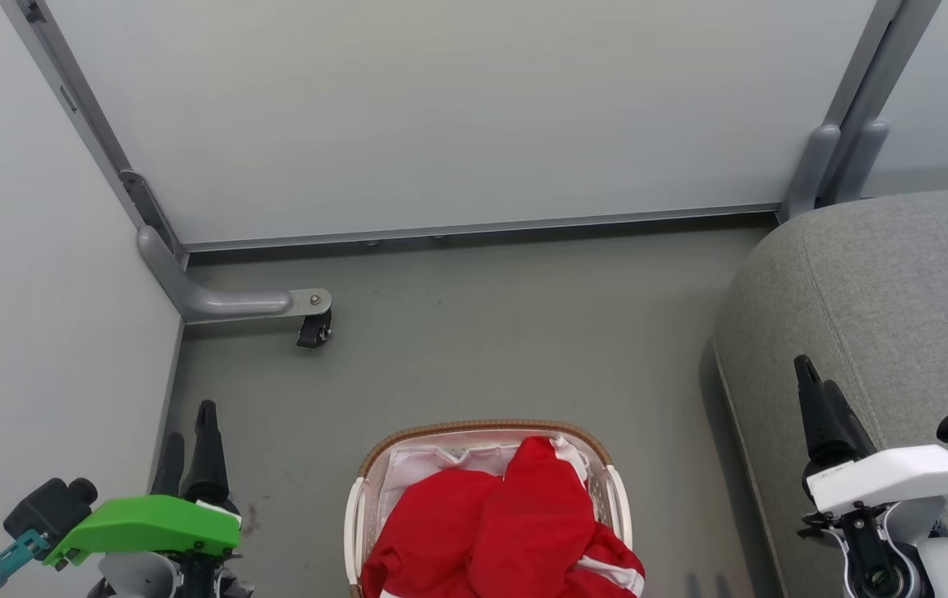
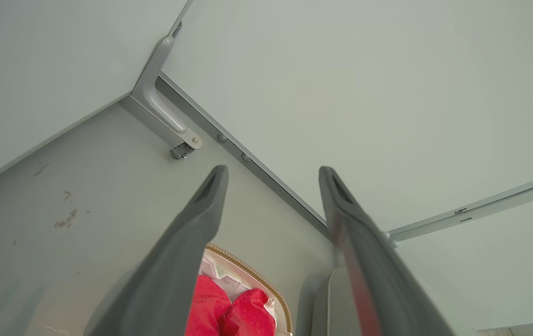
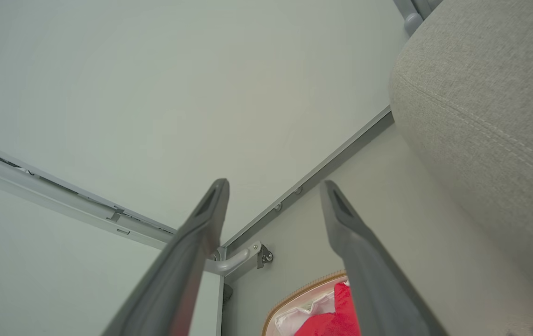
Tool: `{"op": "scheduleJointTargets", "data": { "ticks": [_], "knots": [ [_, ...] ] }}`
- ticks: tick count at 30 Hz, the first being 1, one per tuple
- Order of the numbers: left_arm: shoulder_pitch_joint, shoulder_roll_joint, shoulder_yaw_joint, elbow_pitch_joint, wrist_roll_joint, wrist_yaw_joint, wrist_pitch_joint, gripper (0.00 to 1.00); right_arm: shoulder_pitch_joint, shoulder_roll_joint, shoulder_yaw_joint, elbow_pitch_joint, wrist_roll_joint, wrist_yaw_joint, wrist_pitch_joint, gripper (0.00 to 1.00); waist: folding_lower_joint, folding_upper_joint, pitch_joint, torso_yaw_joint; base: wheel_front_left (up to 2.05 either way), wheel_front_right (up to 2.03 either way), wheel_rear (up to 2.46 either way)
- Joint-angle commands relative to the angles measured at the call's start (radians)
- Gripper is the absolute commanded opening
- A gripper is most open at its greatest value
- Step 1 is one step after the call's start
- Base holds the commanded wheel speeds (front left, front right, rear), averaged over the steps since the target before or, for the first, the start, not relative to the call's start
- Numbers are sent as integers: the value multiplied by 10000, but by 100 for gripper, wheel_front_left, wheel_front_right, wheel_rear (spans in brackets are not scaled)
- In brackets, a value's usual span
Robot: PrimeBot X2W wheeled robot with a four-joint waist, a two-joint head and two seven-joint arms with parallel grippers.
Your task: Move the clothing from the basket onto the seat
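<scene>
Two sets of fingers stand apart and empty at the near edge: the left gripper (image 1: 189, 423) low left, the right gripper (image 1: 814, 374) low right, seen against the seat (image 1: 881, 316). Between them the clothing (image 1: 507, 523) lies heaped in the basket (image 1: 482, 426), spilling over its right rim. Beyond, open floor (image 1: 482, 332) runs to the wall panel (image 1: 441, 108). A castor bracket (image 1: 314, 328) juts out at the far left corner. The seat's rounded edge bounds the right.
</scene>
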Motion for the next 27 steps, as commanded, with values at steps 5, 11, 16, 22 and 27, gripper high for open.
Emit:
{"op": "scheduleJointTargets", "data": {
  "ticks": [5,11,16,22,27],
  "knots": [
    [-379,192,-180,-72,1166,123,-286,100,-279,-95,9,-194,-1200,1,-313,100,0,-1,44,29,0,0,0],
    [-481,251,-391,-3,2002,191,-483,100,-350,-145,94,-233,-2034,2,-511,100,0,-1,96,62,0,0,0],
    [-533,317,-533,92,2647,271,-629,100,-394,-165,178,-230,-2673,2,-663,100,0,-1,124,82,0,0,0],
    [-563,388,-751,154,3391,411,-803,100,-370,-206,281,-261,-3512,2,-832,100,0,-1,128,133,0,0,0],
    [-546,452,-901,165,3977,529,-951,100,-286,-200,273,-254,-4173,2,-982,100,0,-1,118,166,0,0,0]
  ]
}}
